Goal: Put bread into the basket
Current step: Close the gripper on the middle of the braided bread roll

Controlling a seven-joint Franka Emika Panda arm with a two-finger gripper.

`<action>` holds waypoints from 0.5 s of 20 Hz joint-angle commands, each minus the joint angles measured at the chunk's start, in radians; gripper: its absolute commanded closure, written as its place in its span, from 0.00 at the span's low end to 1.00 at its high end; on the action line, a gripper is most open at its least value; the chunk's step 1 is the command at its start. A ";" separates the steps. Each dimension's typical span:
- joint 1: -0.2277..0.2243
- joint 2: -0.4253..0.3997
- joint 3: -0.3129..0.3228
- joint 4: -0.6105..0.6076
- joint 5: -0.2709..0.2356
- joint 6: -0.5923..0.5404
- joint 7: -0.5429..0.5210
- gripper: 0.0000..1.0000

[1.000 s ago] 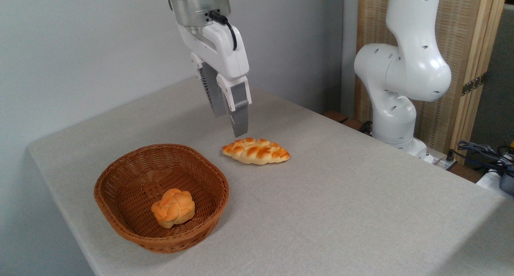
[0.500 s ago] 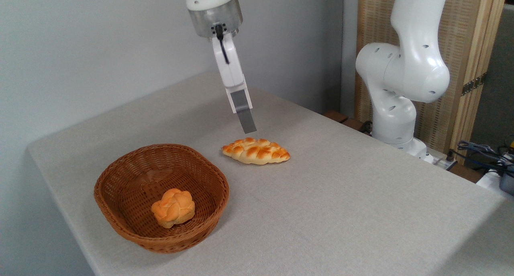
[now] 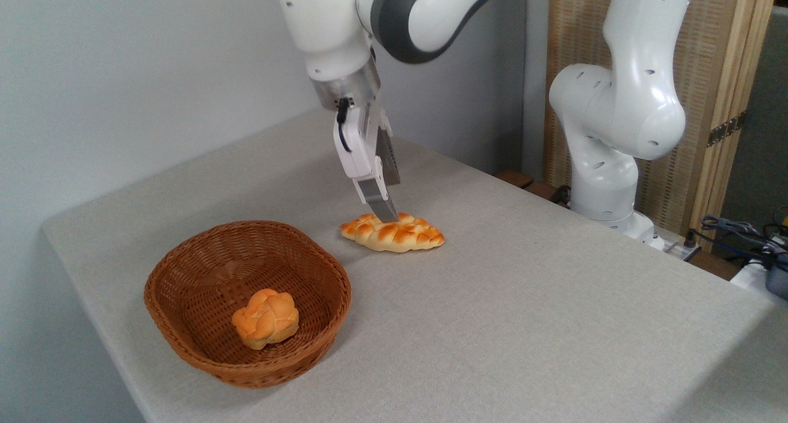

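Gripper (image 3: 386, 212) lowered since a second ago, fingertips at braided loaf (image 3: 393, 232); jaws open; basket (image 3: 184, 337) lower left.

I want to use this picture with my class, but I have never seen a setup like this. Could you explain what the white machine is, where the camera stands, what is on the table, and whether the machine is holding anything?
The white machine is a robot arm bolted beside the table. It bends over the top of the picture and comes down to its end effector, a two-fingered pincer. There is one picture, taken by a fixed camera looking down at the table from one corner.

On the grey table lies a long braided bread. To the left of it sits a brown wicker basket, with a small round bun already inside.

The end effector holds nothing yet. Its fingertips are right at the top of the bread, which lies flat on the table. The fingers are open.
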 commanded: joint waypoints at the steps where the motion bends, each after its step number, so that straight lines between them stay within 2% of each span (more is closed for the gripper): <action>1: -0.008 -0.025 -0.013 -0.084 -0.011 0.097 0.022 0.00; 10: -0.008 -0.020 -0.013 -0.095 0.004 0.131 0.075 0.00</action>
